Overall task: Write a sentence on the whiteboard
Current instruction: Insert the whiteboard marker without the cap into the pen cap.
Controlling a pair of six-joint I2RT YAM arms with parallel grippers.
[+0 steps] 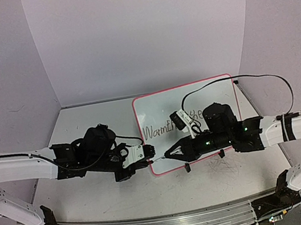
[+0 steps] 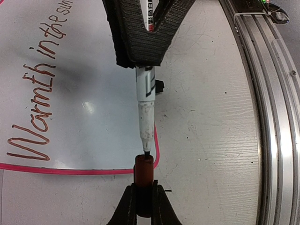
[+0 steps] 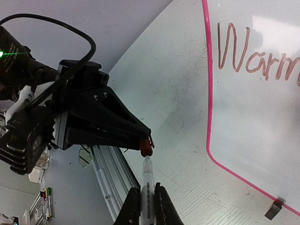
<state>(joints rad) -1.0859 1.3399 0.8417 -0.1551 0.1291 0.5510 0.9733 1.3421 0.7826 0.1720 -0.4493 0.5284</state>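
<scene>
The left hand [image 2: 144,194] is clamping a red-brown cap [image 2: 144,169] while the right hand [image 3: 145,189], closed on the marker [image 3: 147,171], is holding its tip at the cap's mouth by the whiteboard [image 2: 93,108] corner.

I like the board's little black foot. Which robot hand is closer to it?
Right. The right gripper is just beside the black foot on the edge of the whiteboard; the left gripper is farther, beyond the board's corner.

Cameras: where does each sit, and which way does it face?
Top external: above and behind the bases, looking down on the whiteboard; both arms show.
Left wrist: on the left arm, looking past the left gripper and its cap at the right gripper.
Right wrist: on the right arm, looking along its marker at the left gripper.
Shared by both wrist views: marker tip at cap.
</scene>
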